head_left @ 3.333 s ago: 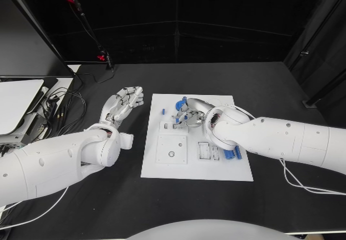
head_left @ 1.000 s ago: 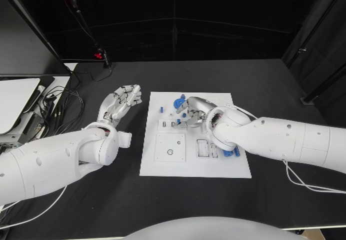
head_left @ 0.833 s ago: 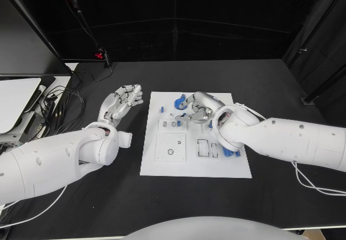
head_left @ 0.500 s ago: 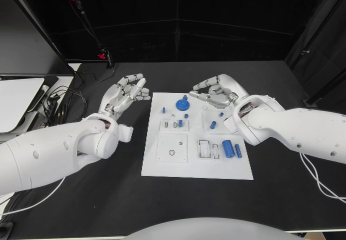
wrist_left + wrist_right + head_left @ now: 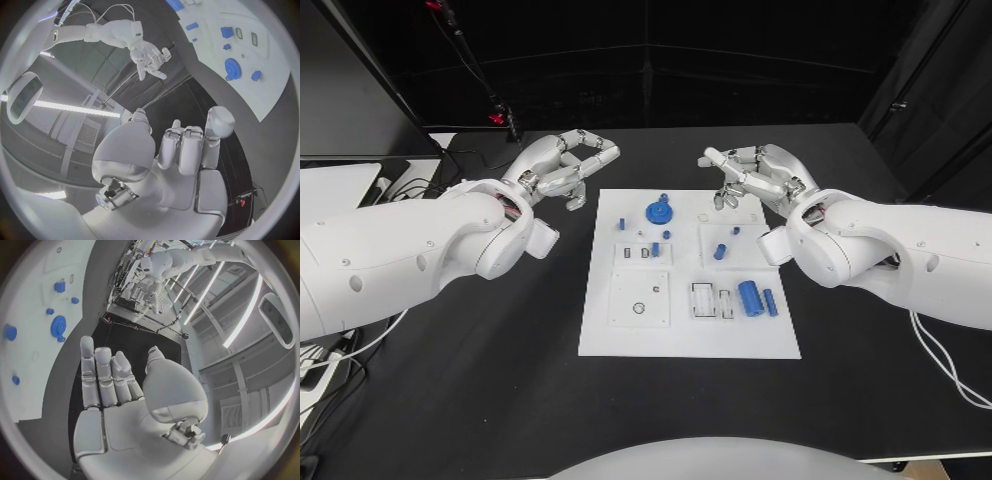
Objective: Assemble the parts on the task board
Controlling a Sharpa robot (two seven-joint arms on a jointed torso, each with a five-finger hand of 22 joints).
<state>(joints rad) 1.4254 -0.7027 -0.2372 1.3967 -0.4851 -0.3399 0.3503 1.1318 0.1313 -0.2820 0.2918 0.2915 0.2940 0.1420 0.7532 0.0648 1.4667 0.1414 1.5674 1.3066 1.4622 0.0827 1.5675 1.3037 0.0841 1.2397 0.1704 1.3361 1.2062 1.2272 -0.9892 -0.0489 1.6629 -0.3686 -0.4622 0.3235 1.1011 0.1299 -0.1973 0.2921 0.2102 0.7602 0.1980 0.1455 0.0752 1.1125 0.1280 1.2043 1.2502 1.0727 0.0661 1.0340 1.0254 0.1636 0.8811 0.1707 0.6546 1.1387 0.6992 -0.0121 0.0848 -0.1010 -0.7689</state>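
A black table (image 5: 516,380) is seen under everything, and the space behind it is dark. A thin black stand with a small red light (image 5: 495,118) is seen at the far left corner of the table.

The white task board (image 5: 689,335) is laid flat in the middle of the table. Small blue parts are spread over its far half. A round blue gear (image 5: 659,212) is seen near the far edge. A small blue peg (image 5: 720,251) is stood near the middle. Two long blue cylinders (image 5: 759,297) are laid side by side by the right edge. Clear little frames are seen on the board as well.

Nothing is placed between the hands and the board.

The left hand (image 5: 560,168) is held up in the air just past the board's far left corner. Its fingers are bent a little and kept apart, and nothing is held in them. The right hand (image 5: 756,176) is held up over the board's far right corner. Its fingers are spread too, and nothing is held in them.
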